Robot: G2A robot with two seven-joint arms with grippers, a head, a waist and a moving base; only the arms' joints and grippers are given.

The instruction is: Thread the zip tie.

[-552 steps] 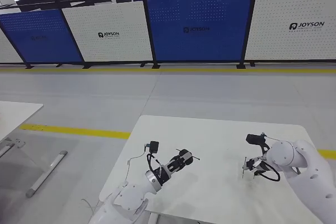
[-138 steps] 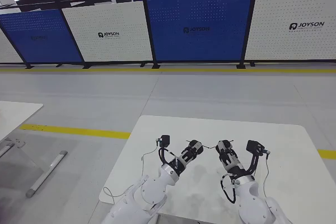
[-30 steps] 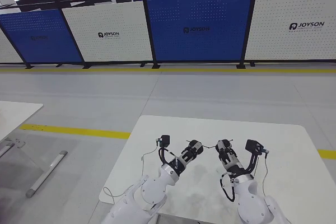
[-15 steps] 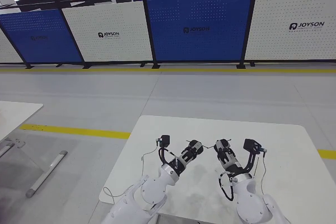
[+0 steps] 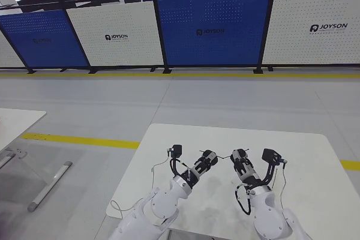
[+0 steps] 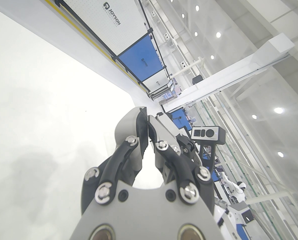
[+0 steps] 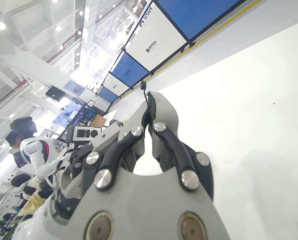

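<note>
The right gripper (image 7: 149,98) is clamped on the zip tie (image 7: 143,85) just below its head, which pokes out past the fingertips. Facing it, almost tip to tip, the left gripper (image 6: 147,117) is pinched tight too, apparently on the tail. Both hang above the white tabletop (image 5: 180,141). I'd say pickup and lining-up are done, and the tail isn't through the head yet.

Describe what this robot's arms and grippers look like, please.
Glossy white, rounded arms with black cables looping at the wrists. The left gripper and right gripper each have a grey base, black links with silver screws, and pale fingers with ribbed black pads.
</note>
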